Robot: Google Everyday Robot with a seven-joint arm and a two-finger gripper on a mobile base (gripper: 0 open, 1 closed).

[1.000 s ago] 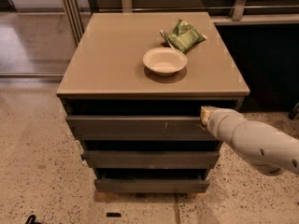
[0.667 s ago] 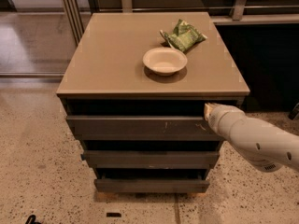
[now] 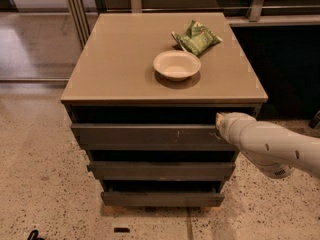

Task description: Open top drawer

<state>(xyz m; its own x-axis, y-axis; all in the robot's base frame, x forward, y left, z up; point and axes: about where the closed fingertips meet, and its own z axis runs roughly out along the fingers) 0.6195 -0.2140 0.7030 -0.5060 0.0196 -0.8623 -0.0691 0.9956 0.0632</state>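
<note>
Top drawer (image 3: 145,134): uppermost dark grey front beneath tan cabinet top (image 3: 115,69), pale scuffs right of centre, apparently near closed. Gripper (image 3: 220,124) at front's upper right edge, by dark gap above (handleless front, so lip is probably only purchase); open or closed, cannot tell. Bowl (image 3: 176,65), green packet (image 3: 197,38) on top, outside pull path.

Pale bowl (image 3: 176,65) just beside green, probably snack, bag (image 3: 197,38).
</note>
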